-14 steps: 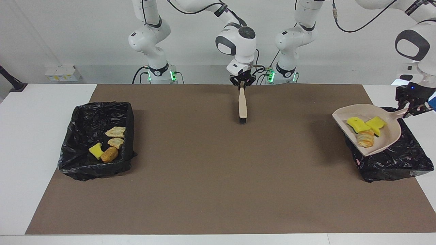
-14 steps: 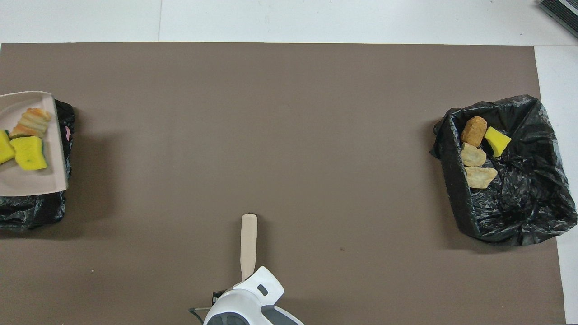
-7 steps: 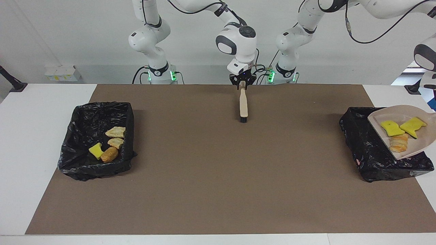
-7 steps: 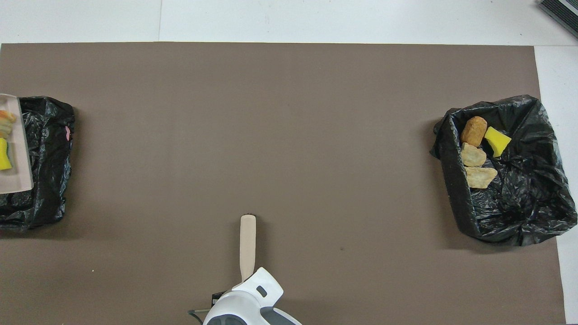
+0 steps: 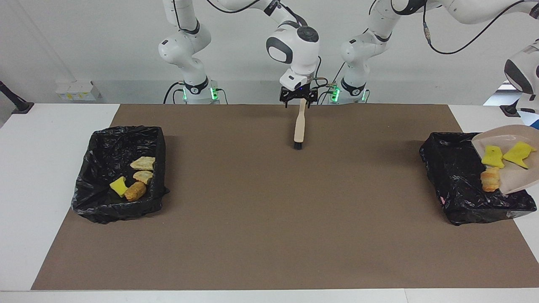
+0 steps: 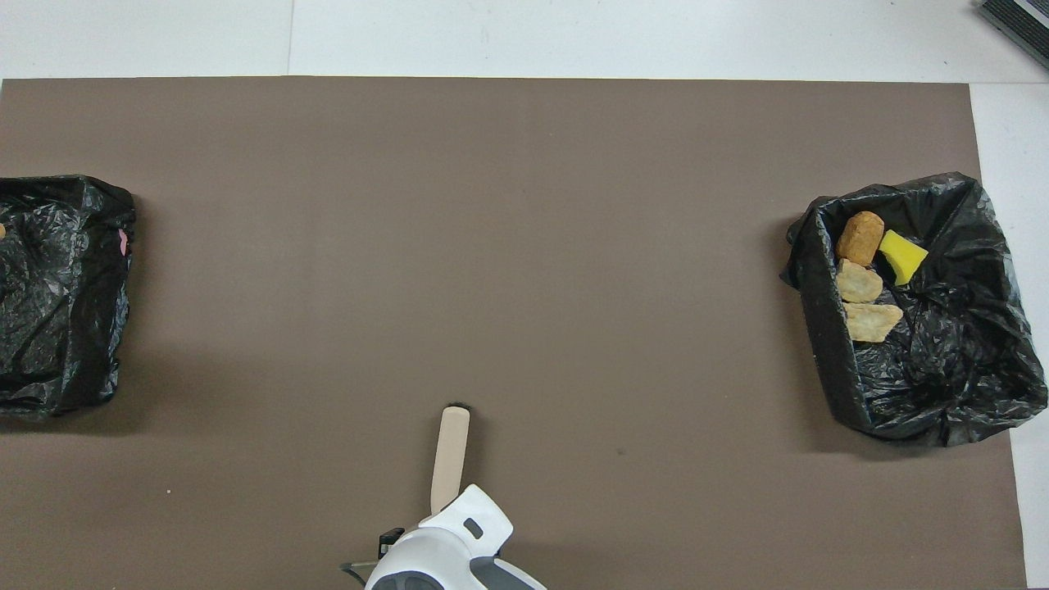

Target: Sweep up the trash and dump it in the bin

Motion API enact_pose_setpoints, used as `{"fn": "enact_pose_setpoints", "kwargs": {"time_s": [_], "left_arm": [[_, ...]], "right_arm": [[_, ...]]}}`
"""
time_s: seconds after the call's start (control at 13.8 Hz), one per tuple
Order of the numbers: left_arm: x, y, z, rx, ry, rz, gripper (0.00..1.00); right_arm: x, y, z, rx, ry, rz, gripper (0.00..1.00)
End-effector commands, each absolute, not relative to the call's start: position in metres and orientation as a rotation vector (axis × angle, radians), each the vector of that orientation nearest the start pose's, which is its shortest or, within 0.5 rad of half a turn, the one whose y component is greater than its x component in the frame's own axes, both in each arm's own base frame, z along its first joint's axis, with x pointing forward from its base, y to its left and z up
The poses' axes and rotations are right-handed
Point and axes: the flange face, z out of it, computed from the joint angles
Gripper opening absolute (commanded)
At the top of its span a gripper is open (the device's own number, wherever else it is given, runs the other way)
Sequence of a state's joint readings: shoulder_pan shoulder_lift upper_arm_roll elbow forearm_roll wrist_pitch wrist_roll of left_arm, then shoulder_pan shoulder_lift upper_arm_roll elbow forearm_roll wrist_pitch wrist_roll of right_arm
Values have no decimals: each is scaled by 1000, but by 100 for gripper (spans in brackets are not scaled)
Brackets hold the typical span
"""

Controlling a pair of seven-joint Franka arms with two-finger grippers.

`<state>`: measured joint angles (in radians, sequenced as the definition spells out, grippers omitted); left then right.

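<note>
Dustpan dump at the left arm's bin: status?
Left tool out of frame, gripping; dustpan tipped over bin. Three scraps on it, one at the lip. Right tool open above brush. Path clear.

**Right claw open at mid-table, left arm stretched out to its end**

We see the right arm (image 5: 236, 6) arch over from its base and bend down, wrist (image 5: 294, 46) vertical. Its right claw (image 5: 298, 101) points straight down, low over the middle of the table (image 5: 50, 168) at the robots' edge, fingers apart. The left arm (image 5: 520, 73) reaches out over its own end of the table. Its left claw is out of view, clamped on the dustpan's handle.
</note>
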<state>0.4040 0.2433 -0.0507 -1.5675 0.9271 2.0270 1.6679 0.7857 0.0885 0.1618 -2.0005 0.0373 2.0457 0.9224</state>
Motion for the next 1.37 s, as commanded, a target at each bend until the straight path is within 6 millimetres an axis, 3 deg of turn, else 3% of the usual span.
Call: {"fn": "enact_pose_setpoints", "kwargs": {"time_s": [0.0, 0.29, 0.58, 0.87, 0.94, 1.09, 1.3], "left_arm": [[598, 260, 558, -1575, 1677, 911, 0], [598, 235, 571, -1547, 1537, 1024, 0], [602, 212, 577, -1516, 1502, 1046, 0], [602, 195, 597, -1500, 1482, 1032, 0], [599, 188, 605, -1530, 1481, 983, 0], [602, 172, 596, -1647, 1546, 849, 0], [613, 116, 578, -1754, 1668, 680, 0]], "right_arm": [[381, 405, 460, -3155, -102, 80, 100], [446, 339, 505, -3212, -257, 44, 100], [511, 236, 529, -3200, -352, 26, 100], [544, 134, 553, -3205, -299, 19, 100], [548, 117, 559, -3202, -326, 19, 100], [554, 86, 564, -3203, -266, 10, 100], [561, 36, 582, -3191, -113, -23, 100]]}}
